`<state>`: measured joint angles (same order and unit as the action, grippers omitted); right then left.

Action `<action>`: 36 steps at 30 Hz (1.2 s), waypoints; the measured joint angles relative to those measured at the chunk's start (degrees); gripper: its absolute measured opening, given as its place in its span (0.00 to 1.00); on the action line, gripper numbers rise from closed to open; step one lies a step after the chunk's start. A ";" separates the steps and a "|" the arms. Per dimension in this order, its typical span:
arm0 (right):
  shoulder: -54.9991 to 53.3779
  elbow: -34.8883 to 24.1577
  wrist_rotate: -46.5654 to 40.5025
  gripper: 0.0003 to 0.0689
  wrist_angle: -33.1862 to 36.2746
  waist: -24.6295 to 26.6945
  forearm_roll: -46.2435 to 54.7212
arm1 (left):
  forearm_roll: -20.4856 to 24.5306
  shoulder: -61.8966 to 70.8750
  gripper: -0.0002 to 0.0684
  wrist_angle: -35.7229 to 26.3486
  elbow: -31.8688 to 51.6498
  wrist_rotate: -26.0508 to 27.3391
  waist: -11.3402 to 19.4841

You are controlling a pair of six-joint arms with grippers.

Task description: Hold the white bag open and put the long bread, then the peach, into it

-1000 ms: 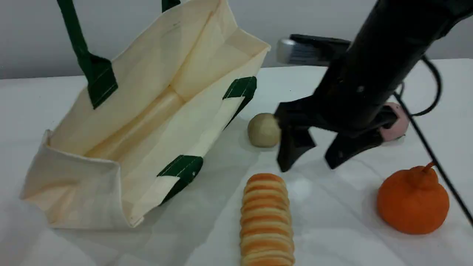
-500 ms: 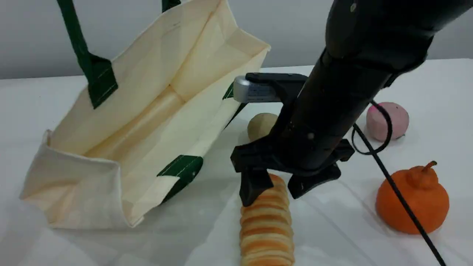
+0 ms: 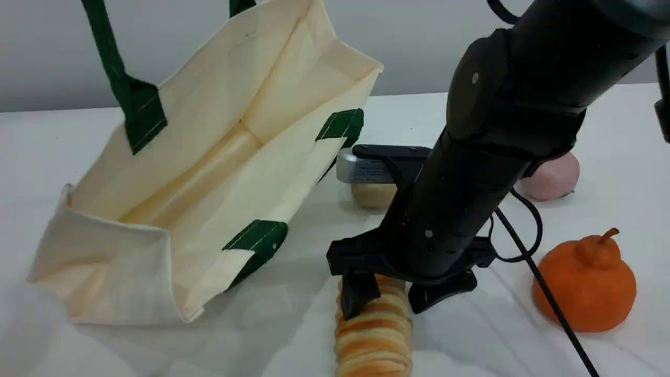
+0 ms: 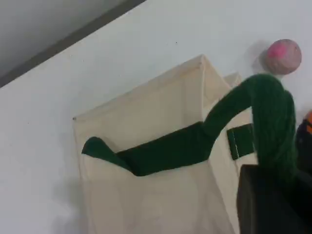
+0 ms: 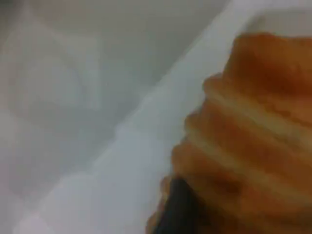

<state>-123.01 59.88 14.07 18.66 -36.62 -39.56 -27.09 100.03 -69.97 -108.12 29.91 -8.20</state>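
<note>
The white bag (image 3: 209,173) lies on its side at the left, mouth gaping toward the right. One green strap (image 3: 112,63) rises out of the top edge. In the left wrist view that strap (image 4: 273,122) loops into my left gripper (image 4: 275,195), which is shut on it. The long bread (image 3: 374,340) lies at the front middle. My right gripper (image 3: 395,298) is open, one finger on each side of the bread's far end. Close up in the right wrist view, the bread (image 5: 253,136) lies beside one fingertip (image 5: 178,209). The peach (image 3: 555,178) sits at the back right, partly behind the right arm.
A beige ball (image 3: 372,195) rests just behind the right gripper, partly under its silver camera housing (image 3: 361,168). An orange stemmed fruit (image 3: 583,285) stands at the right front. A black cable (image 3: 549,303) trails from the right arm past that fruit.
The right arm has come down and forward, from the right of the beige ball to the long bread's far end, jaws still open. It now covers part of the peach. The bag has not moved.
</note>
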 joint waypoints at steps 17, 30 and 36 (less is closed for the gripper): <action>-0.01 0.99 5.02 0.22 4.17 -0.52 -0.65 | 0.00 0.00 0.15 0.00 0.00 0.00 0.00; 6.64 8.50 -9.89 0.20 20.66 6.08 19.73 | 0.00 0.00 0.15 0.00 0.00 0.00 0.00; 12.37 8.50 -17.14 0.18 25.17 8.98 30.78 | 0.00 0.00 0.15 0.00 0.00 0.00 0.00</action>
<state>-110.64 68.37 -3.07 43.84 -27.65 -8.79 -27.09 100.03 -69.97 -108.12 29.91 -8.20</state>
